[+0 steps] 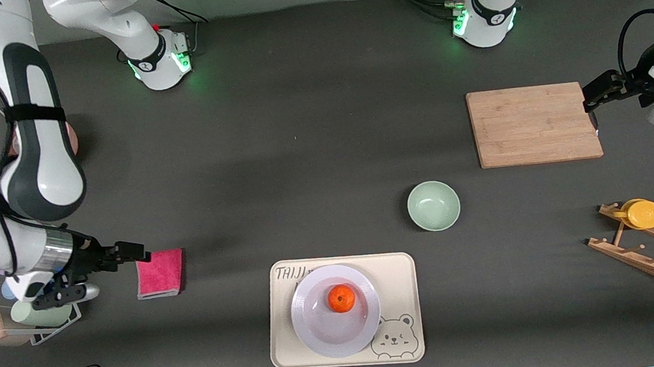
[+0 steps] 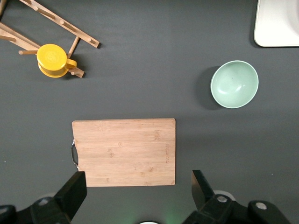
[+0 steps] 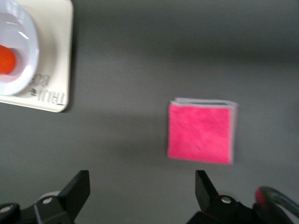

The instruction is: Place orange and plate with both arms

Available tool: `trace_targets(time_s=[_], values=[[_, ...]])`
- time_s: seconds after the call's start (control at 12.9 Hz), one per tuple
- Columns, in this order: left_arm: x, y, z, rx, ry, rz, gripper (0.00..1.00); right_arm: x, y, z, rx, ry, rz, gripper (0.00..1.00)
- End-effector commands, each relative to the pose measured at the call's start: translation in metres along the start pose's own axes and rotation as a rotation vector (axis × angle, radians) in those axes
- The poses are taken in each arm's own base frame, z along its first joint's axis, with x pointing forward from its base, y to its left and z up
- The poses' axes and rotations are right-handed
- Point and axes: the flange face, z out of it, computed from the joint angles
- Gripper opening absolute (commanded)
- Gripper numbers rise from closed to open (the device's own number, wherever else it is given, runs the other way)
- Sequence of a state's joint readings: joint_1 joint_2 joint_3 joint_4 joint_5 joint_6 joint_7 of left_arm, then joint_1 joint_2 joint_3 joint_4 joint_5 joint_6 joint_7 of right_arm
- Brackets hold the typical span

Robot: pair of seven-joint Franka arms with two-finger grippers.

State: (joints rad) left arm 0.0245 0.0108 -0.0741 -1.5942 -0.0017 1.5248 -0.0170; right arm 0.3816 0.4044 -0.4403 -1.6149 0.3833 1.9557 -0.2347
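The left pincer (image 1: 590, 110) hangs over the edge of the wooden cutting board (image 1: 533, 124) at the left arm's end of the counter (image 1: 299, 150). Its wrist view shows the two fingers spread wide with nothing between them, looking down on the board, the mint-green bowl (image 2: 234, 84) and the yellow cup (image 2: 53, 59) on the wooden rack (image 2: 56, 25).

The right pincer (image 1: 128, 256) hangs at the right arm's end, just beside the folded pink cloth (image 1: 159, 273). Its fingers also stand wide apart and empty in its own wrist view, with the cloth below them.

Both pincers are well apart from the task's things. The orange (image 1: 341, 298) sits in the middle of the plate (image 1: 318, 330), and the plate rests on the cream bear-print tray (image 1: 397, 273), nearer the front camera than the bowl.

Judging from this layout, the placing looks done: fruit on plate, plate on tray, both arms drawn off to the sides and empty. If anything remains, it is only for the arms to wait or park; a further move would call for a long reach back to the tray.

Some things are cut off. The right wrist view catches only part of the orange and part of the plate at its edge. The tray's lettering is partly covered by the plate. Items in the stand beneath the right arm (image 1: 28, 178) are too hidden to identify.
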Motion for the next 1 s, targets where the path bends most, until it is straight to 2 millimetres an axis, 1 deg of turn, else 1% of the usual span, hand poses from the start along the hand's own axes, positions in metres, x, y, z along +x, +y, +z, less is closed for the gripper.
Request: trace_targets(time_s=[0.0, 0.08, 0.15, 0.23, 0.31, 0.39, 0.46, 0.54, 0.69, 0.85, 0.93], values=[[-0.008, 0.002, -0.007, -0.011, -0.001, 0.002, 1.0, -0.018, -0.003, -0.037, -0.096, 0.002, -0.006, 1.0], [-0.008, 0.002, -0.007, -0.012, -0.001, 0.002, 1.0, -0.021, -0.002, -0.05, -0.125, 0.016, -0.023, 1.0], [-0.008, 0.002, -0.007, -0.012, -0.001, 0.002, 1.0, -0.024, -0.004, -0.072, -0.128, 0.037, -0.031, 1.0], [-0.008, 0.002, -0.007, -0.012, -0.001, 0.002, 1.0, -0.025, -0.01, -0.093, -0.124, 0.011, -0.038, 1.0], [-0.008, 0.002, -0.007, -0.012, -0.001, 0.002, 1.0, -0.022, -0.019, -0.119, -0.122, -0.012, -0.046, 1.0], [-0.008, 0.002, -0.007, -0.011, -0.001, 0.002, 1.0, -0.021, -0.019, -0.137, -0.123, -0.028, -0.043, 1.0], [-0.008, 0.002, -0.007, -0.012, -0.001, 0.002, 1.0, -0.023, -0.011, -0.156, -0.124, -0.024, -0.032, 1.0], [-0.008, 0.002, -0.007, -0.012, -0.001, 0.002, 1.0, -0.028, -0.009, -0.169, -0.123, -0.028, -0.034, 1.0], [-0.008, 0.002, -0.007, -0.012, -0.001, 0.002, 1.0, -0.034, -0.009, -0.182, -0.12, -0.04, -0.03, 1.0], [-0.008, 0.002, -0.007, -0.012, -0.001, 0.002, 1.0, -0.043, 0.018, -0.195, -0.117, -0.039, 0.006, 1.0], [-0.008, 0.002, -0.007, -0.012, -0.001, 0.002, 1.0, -0.048, 0.026, -0.198, -0.1, -0.071, 0.013, 1.0]])
